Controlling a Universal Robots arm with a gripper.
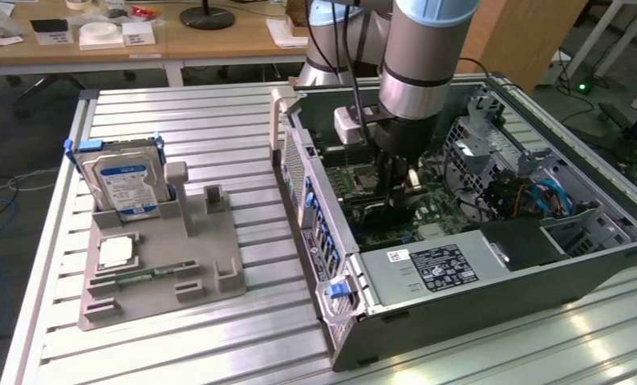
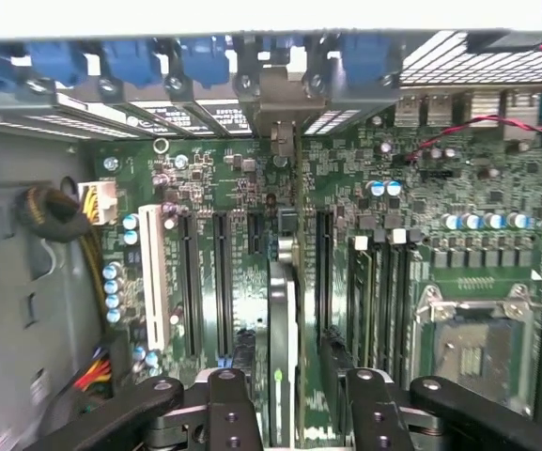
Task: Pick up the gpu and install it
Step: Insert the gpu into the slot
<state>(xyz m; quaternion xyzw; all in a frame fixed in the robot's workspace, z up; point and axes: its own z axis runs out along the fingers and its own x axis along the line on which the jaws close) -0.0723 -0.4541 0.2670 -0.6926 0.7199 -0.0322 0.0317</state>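
You see the gripper (image 2: 285, 413) down inside the open computer case (image 1: 575, 269), its fingers (image 2: 228, 413) part open around the gpu (image 2: 283, 357), which stands edge-on between them. The card sits upright over the green motherboard (image 2: 421, 188), among the expansion slots (image 2: 205, 282), its far end reaching toward the rear brackets (image 2: 280, 94). Outside the case, the hard drive (image 1: 123, 183) stands in the grey fixture (image 1: 168, 277).
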